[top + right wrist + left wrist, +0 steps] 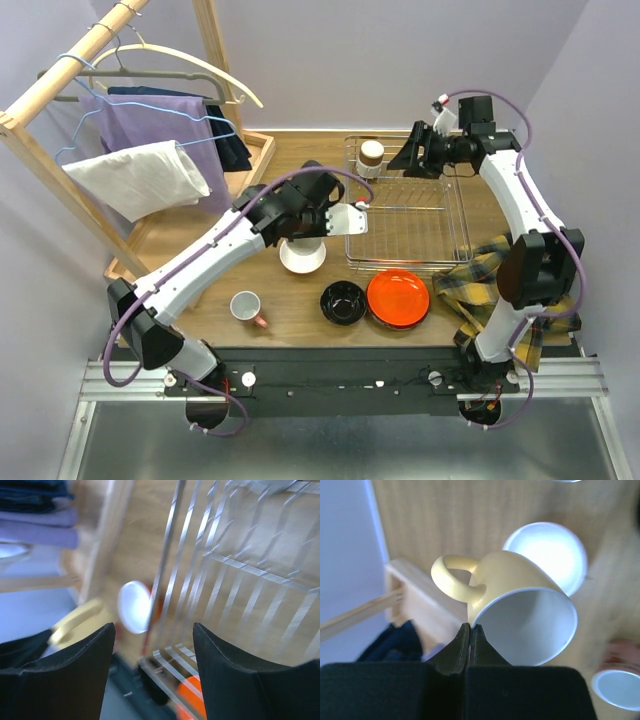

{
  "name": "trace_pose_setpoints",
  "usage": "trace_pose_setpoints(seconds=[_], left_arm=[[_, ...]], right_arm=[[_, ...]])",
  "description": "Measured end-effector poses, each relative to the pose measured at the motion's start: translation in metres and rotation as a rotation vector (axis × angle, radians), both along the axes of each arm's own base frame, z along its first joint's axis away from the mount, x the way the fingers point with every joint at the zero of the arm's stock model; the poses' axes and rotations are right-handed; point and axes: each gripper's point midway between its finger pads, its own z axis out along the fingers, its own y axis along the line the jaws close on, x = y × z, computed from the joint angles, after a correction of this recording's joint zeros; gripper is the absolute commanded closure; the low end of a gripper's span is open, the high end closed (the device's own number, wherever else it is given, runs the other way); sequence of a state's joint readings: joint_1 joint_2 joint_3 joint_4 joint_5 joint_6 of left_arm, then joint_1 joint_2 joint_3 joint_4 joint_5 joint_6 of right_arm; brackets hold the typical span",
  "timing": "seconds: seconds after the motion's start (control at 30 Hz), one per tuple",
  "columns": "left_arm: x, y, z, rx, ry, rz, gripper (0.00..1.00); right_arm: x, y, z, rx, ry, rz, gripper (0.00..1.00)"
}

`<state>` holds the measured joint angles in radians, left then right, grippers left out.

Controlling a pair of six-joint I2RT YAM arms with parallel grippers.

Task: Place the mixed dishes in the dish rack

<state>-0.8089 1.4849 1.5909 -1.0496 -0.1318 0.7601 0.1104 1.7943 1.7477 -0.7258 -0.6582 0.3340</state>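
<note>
Left fingers (454, 652) pinch pale-yellow mug (512, 577), white inside.

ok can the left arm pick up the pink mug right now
Probably not yet. The left gripper is shut on the rim of the yellow mug, so it has no free jaws. The pink mug itself stands on the table beside that arm, with nothing over it.

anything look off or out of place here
The plaid cloth lies bunched at the near right corner of the dish rack and hangs over the edge of the table. The yellow mug hangs tilted from the left gripper, pinched by its rim. Nothing looks spilled or broken.
</note>
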Motion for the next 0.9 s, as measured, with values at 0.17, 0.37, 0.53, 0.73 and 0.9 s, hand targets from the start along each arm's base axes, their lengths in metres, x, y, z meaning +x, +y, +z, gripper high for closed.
trace_pose_setpoints(seconds=[0.17,0.37,0.53,0.73,0.9], left_arm=[[0.036,-0.004,0.003,0.146,-0.271,-0.050,1.00],[0.058,-0.009,0.000,0.293,-0.568,-0.218,1.00],[0.054,-0.028,0.001,0.362,-0.760,-0.389,1.00],[0.046,-0.051,0.007,0.414,-0.883,-0.529,1.00],[0.042,-0.061,0.015,0.423,-0.925,-0.570,1.00]], right_arm=[[-0.023,0.024,-0.019,0.246,0.234,0.069,0.33],[-0.033,0.040,-0.017,0.413,0.347,0.175,0.33],[-0.031,0.044,-0.007,0.464,0.341,0.234,0.32],[-0.025,0.050,-0.001,0.476,0.334,0.255,0.32],[-0.036,0.068,0.000,0.483,0.381,0.282,0.37]])
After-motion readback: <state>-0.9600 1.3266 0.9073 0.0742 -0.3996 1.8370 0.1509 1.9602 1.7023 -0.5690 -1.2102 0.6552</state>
